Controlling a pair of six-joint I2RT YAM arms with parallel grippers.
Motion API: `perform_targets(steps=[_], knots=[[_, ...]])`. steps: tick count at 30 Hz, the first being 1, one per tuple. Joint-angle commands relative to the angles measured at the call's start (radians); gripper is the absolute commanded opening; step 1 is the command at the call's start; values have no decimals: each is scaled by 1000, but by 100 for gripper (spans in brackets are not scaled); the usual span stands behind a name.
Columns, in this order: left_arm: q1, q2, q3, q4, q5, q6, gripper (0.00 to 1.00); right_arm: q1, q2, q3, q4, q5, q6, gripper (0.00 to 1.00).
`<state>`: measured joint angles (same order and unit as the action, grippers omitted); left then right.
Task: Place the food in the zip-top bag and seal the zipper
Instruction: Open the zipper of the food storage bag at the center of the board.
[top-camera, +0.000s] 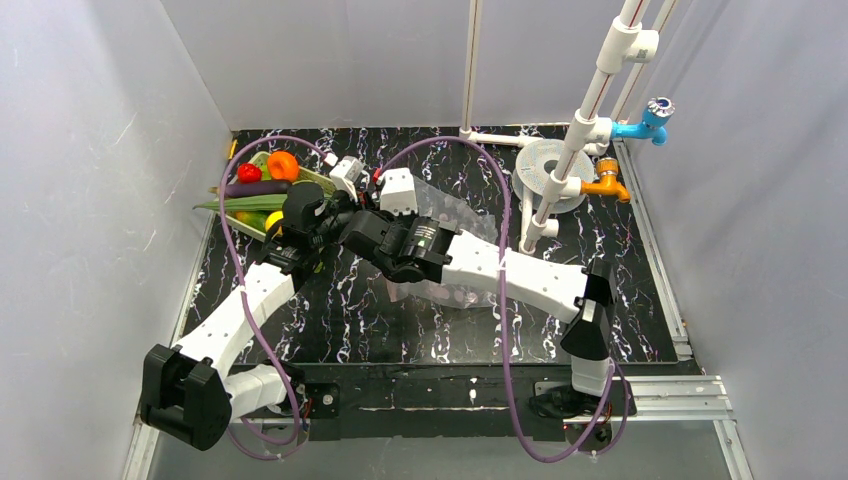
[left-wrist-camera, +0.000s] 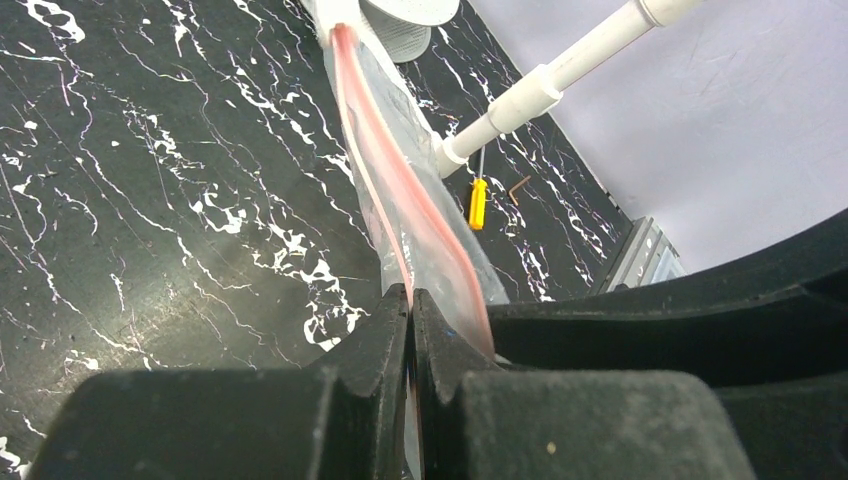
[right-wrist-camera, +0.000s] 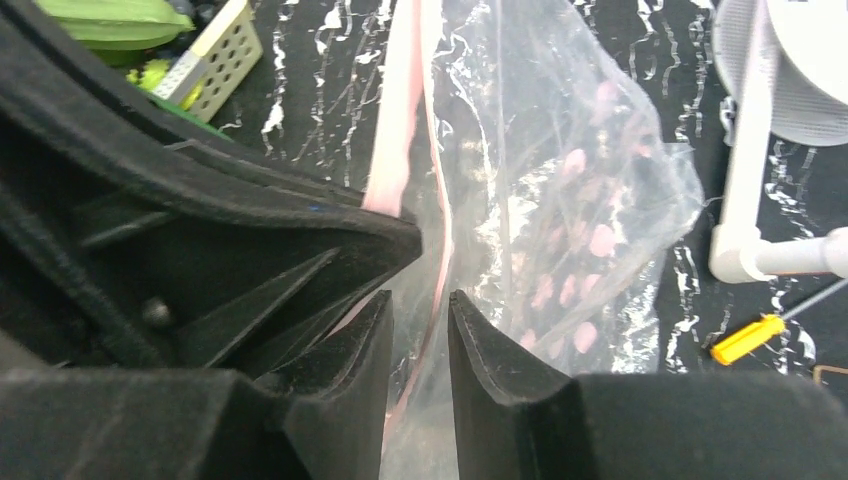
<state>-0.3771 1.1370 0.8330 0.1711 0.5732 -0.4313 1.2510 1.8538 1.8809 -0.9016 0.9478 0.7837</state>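
– Black marbled table (left-wrist-camera: 150, 200) is filling the overhead view. Where is the bag lying on it?
– The bag (right-wrist-camera: 580, 200) is lying across the middle of the table, clear and crumpled, with whitish dots showing on it. Both arms are reaching over it from the near edge.
– What is the left gripper doing?
– The left gripper (left-wrist-camera: 411, 300) is pinching the zipper (left-wrist-camera: 385, 160). Its fingers are pressing together on the pink strip, which is running away from them along the bag's edge.
– And the right gripper?
– The right gripper (right-wrist-camera: 420, 300) is sitting at the same strip. Its fingers are standing slightly apart, and the strip and some clear film are passing through the gap. I cannot tell whether the pads are touching the plastic.
– Where is the food sitting?
– The food (top-camera: 262, 187) is sitting in a basket (right-wrist-camera: 228, 50) at the far left, outside the bag: orange and red pieces, a purple eggplant, a long green cucumber. A yellow screwdriver (right-wrist-camera: 745, 340) is lying beside the white pipe stand (right-wrist-camera: 745, 170) at the far right.
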Motion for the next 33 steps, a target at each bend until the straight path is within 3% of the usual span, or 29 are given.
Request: perform_targets(steps=[1,14,19,21,26,29,33], knots=[[-6,-38,-1,-2,-5,3,0,-1,25,69,-124,121,53,34],[-4,-44,-2,-4,-11,4,0,-4,60,58,-111,134,58,34],[-6,-43,-3,-5,-10,5,0,-4,58,78,-142,177,50,16],[-6,-41,-4,-5,-9,5,0,-4,41,78,-147,186,34,1],[-5,-41,-8,-7,-17,11,0,-4,-48,-14,-57,142,-42,1],[-6,-47,-18,-23,-40,32,17,-11,-135,-148,99,68,-131,1],[-32,-85,-35,-85,-142,105,37,-53,-207,-240,146,-70,-154,1]])
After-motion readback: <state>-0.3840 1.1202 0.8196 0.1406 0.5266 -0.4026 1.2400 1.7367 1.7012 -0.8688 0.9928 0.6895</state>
